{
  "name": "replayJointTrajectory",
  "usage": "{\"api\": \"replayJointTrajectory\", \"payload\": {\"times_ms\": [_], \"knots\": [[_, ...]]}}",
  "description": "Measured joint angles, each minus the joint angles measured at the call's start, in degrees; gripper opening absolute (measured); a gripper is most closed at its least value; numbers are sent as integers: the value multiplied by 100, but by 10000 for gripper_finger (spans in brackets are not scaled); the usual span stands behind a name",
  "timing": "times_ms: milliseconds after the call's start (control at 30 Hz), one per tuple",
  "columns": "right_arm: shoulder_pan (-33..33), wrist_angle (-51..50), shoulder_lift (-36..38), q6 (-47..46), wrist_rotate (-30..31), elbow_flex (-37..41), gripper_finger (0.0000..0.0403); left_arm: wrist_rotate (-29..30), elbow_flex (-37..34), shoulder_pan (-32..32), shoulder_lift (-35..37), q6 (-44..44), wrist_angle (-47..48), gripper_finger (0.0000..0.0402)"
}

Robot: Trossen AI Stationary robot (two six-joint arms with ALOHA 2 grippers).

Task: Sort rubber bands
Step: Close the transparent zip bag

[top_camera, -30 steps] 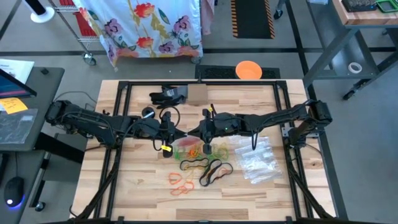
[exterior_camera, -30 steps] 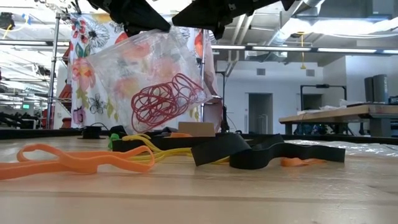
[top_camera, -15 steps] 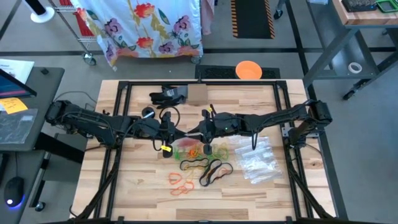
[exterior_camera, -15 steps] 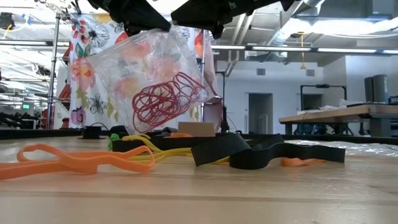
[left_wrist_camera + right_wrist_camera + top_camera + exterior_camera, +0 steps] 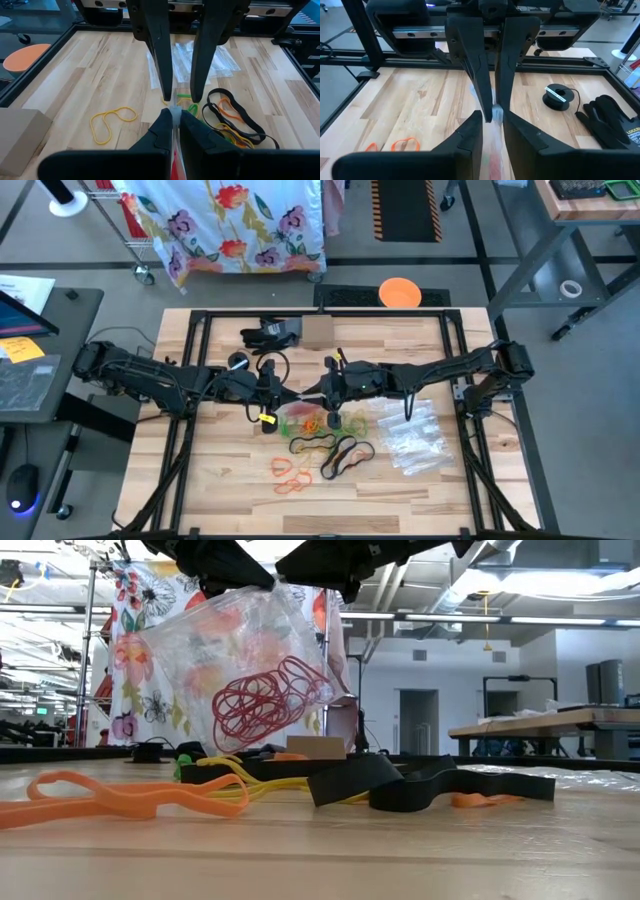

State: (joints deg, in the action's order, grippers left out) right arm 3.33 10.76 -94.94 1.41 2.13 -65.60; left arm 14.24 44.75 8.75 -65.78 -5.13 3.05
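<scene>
We are holding a clear zip bag (image 5: 235,650) up between us over the middle of the table (image 5: 220,485). Our left gripper (image 5: 172,116) is pinching one top edge and our right gripper (image 5: 492,116) is part open around the other, fingertips nearly meeting. Red rubber bands (image 5: 265,700) are hanging inside the bag, just below both grippers. Under the bag, loose on the wood, are lying orange bands (image 5: 120,797), yellow bands (image 5: 250,785) and wide black bands (image 5: 420,785). Spare clear bags (image 5: 415,435) are lying beside the right arm, and a black glove (image 5: 615,122) and a cable spool (image 5: 557,95) behind.
</scene>
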Motion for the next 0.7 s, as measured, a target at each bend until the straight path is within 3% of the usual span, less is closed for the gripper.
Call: {"api": "replayJointTrajectory", "payload": {"times_ms": [267, 500, 700], "knots": [[-2, -2, 0, 16, 0, 0, 60, 4, 0, 0, 0, -2, 0, 9], [-7, 0, 0, 73, 42, 0, 7, 4, 0, 0, 0, -2, 0, 9], [-7, -2, 0, 163, 60, 0, 1, 20, 0, 0, 0, -2, 12, 9]]}}
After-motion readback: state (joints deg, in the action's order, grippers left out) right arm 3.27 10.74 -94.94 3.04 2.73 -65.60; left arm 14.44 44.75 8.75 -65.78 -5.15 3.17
